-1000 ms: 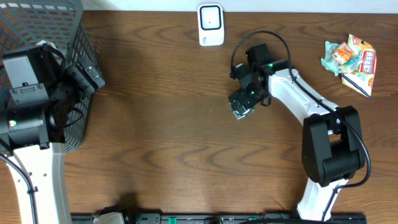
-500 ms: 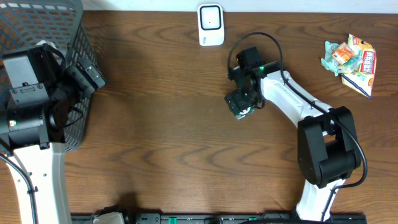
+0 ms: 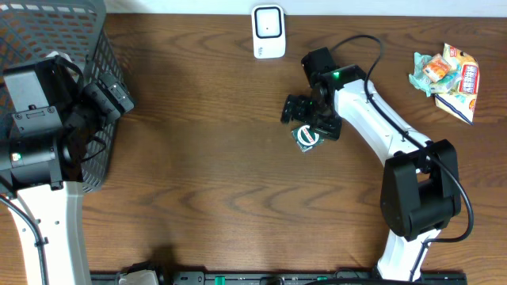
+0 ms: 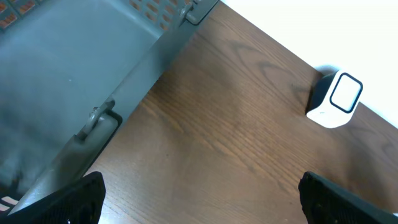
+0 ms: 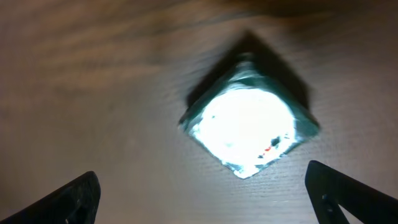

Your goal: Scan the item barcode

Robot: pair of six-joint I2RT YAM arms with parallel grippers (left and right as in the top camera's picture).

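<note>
The item [image 3: 306, 138] is a small green-edged foil packet lying flat on the wooden table. In the right wrist view the item [image 5: 249, 127] is washed out by glare, and no barcode is readable. My right gripper [image 3: 303, 113] hovers just above and behind it, open, with nothing between its fingertips [image 5: 81, 196]; the packet lies ahead of the right gripper [image 5: 208, 199], not between the jaws. The white scanner [image 3: 268, 32] stands at the table's far edge and also shows as the scanner [image 4: 334, 99] in the left wrist view. My left gripper [image 3: 111, 95] hangs open by the basket; the left gripper [image 4: 211, 199] is empty.
A grey mesh basket [image 3: 55, 32] fills the far left corner, its wall [image 4: 74, 81] close to my left fingers. A pile of colourful snack packets [image 3: 447, 75] lies at the far right. Bare wood lies between the scanner and the item.
The right wrist has turned and shifted slightly away from the packet, which now shows on the table beside it. The left arm has not moved.
</note>
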